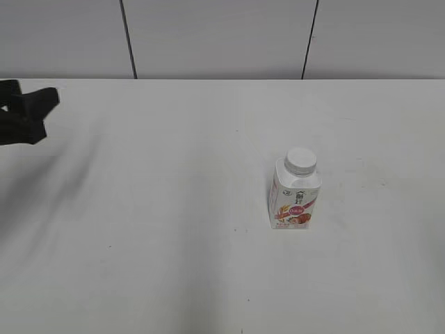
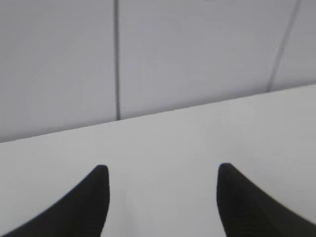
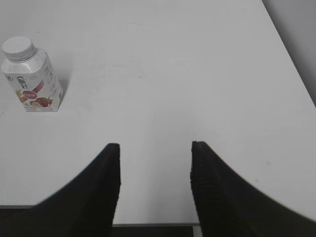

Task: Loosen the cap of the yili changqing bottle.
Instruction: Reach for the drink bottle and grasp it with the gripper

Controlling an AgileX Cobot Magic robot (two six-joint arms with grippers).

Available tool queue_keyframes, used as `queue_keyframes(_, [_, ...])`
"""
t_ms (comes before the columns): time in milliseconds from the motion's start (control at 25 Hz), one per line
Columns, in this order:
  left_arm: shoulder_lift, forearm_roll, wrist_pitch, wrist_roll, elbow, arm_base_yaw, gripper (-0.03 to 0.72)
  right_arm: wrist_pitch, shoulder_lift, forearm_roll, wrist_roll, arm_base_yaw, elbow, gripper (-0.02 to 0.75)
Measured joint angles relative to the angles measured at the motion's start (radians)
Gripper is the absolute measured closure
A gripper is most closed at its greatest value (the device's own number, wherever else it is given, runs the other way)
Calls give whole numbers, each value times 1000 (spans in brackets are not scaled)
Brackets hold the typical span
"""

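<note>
White cap [image 1: 300, 161] on upright yili changqing bottle [image 1: 294, 198]

The scene is lit evenly and brightly by diffuse light from above, and no strong glare is seen on the white table [image 1: 174, 243]. In the exterior view, soft grey shadows are spread over the left part of the table, and only a faint shadow is cast around the yili changqing bottle [image 1: 295, 195]. This view is slightly grainy. The left wrist view is clearly out of focus: the wall [image 2: 197, 49] seams and the dark left gripper [image 2: 163, 170] are blurred. The right wrist view is sharper, and the print on the bottle is partly readable there, with a short soft shadow beside it.
</note>
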Motion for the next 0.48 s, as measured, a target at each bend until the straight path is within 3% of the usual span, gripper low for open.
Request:
queue_keyframes(240, [157,309,-70,-161,-127,0,273,0,0,0,0,0,0,360])
queue_keyframes(480, [306,590,-150,-226,-239,0,281,0,0,0,0,0,0,360])
